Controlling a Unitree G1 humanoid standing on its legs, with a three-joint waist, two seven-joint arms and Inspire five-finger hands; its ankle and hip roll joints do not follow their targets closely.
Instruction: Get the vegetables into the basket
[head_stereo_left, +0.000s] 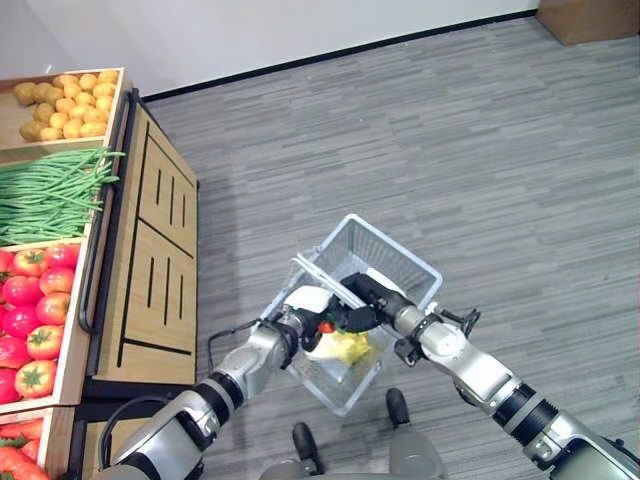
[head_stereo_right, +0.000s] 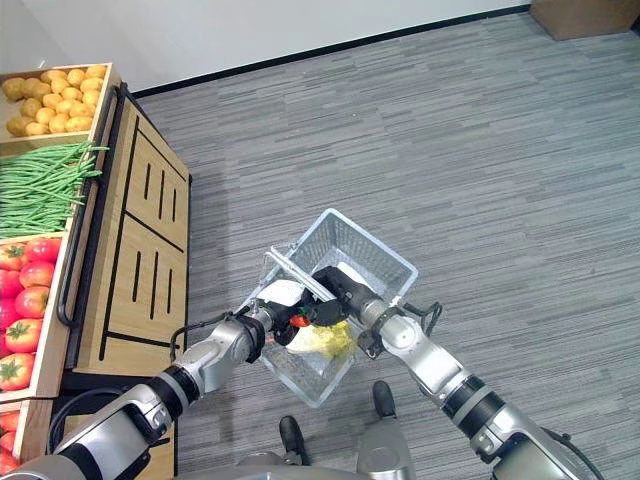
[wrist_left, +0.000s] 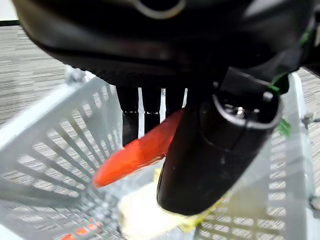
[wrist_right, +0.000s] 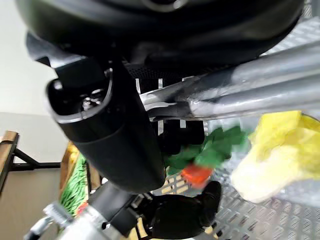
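Left robot hand (wrist_left: 215, 150) gripping carrot (wrist_left: 135, 152) over basket (head_stereo_left: 400, 255)

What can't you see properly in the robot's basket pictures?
- Carrot: its far end is hidden behind the left hand's thumb in the left wrist view.
- Basket bottom: mostly covered by both hands in the eye views.
- Yellow vegetable: blurred in the right wrist view, kind unclear.

— What is the left hand (wrist_left: 165, 55) holding?
— A carrot (wrist_left: 137, 150), pinched between thumb and fingers (wrist_left: 131, 112), inside the basket (wrist_left: 55, 135).
— Anything below it?
— Something pale yellow (wrist_left: 145, 217) on the basket's floor, with grey carpet (wrist_left: 25, 70) past the rim.
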